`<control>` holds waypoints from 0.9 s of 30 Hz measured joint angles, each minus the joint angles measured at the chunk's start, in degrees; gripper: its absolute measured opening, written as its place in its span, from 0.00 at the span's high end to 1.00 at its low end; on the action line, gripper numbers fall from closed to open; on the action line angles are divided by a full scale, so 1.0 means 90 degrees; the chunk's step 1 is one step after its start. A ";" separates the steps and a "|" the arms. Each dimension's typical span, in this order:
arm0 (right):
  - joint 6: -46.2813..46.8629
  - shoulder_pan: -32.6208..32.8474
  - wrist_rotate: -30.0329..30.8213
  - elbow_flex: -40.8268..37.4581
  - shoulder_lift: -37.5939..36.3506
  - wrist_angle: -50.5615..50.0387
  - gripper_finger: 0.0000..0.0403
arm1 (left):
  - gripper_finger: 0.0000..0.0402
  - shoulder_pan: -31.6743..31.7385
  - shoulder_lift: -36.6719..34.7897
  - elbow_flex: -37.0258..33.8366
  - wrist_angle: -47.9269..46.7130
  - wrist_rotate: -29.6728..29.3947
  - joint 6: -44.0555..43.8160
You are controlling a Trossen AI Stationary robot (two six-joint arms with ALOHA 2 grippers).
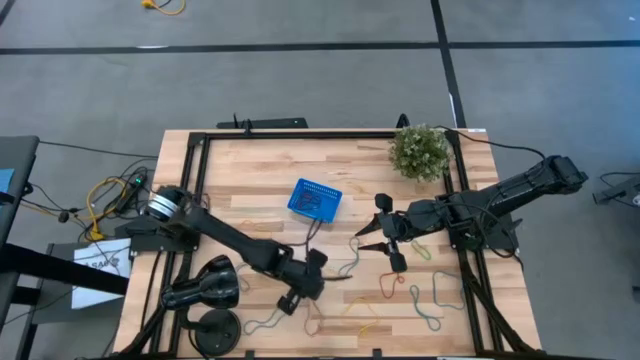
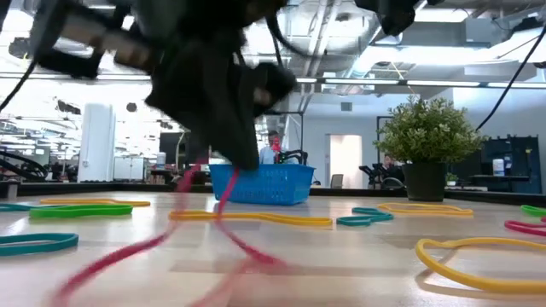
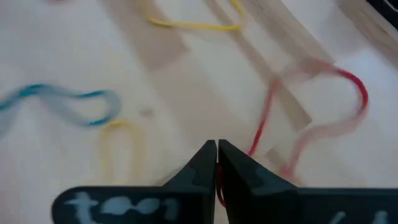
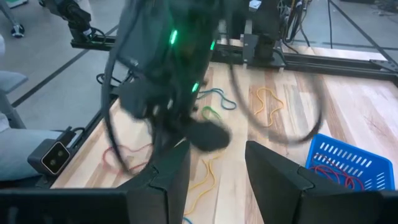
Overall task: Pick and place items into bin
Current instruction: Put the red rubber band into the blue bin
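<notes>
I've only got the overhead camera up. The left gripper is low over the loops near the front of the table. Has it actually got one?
Observer: Yes. In its wrist view the left gripper is shut, with a red loop pinched between the tips.
Operator: Is that loop off the table?
Observer: Only partly. In the low view it hangs from the gripper and its far end trails on the table.
Operator: Anything in the bin yet?
Observer: Yes. Past the open right gripper, the right wrist view shows red bands lying inside the blue bin.
</notes>
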 joint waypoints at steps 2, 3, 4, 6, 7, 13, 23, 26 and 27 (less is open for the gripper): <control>-0.0003 0.0000 0.0000 0.0000 -0.0001 -0.0002 0.63 | 1.00 0.0010 -0.0390 0.0005 -0.0223 -0.0378 0.0153; -0.0003 0.0000 0.0000 0.0000 0.0000 0.0001 0.63 | 1.00 0.0010 -0.0604 0.0005 -0.0415 -0.0561 0.0236; -0.0005 0.0000 0.0000 0.0000 -0.0002 0.0007 0.64 | 1.00 0.0021 -0.0835 0.0005 -0.0544 -0.0758 0.0330; -0.0005 0.0000 0.0000 0.0000 -0.0002 -0.0007 0.64 | 1.00 0.0069 -0.1280 0.0012 -0.0771 -0.1190 0.0552; -0.0005 0.0000 0.0000 0.0000 -0.0002 0.0002 0.64 | 1.00 0.0108 -0.1513 0.0015 -0.0907 -0.1437 0.0665; -0.0015 0.0000 0.0000 0.0000 -0.0002 0.0002 0.63 | 1.00 0.0751 -0.2684 0.0015 -0.1110 -0.2166 0.1496; -0.0017 0.0000 0.0000 0.0000 -0.0002 -0.0001 0.64 | 1.00 0.2607 -0.3242 0.0017 -0.1076 -0.1283 0.1759; -0.0017 0.0000 0.0000 0.0000 -0.0002 -0.0019 0.64 | 1.00 0.3001 -0.3024 0.0025 -0.0983 -0.0839 0.1709; -0.0017 0.0000 0.0000 0.0000 -0.0002 -0.0019 0.64 | 1.00 0.3101 -0.2935 0.0024 -0.0996 -0.0840 0.1718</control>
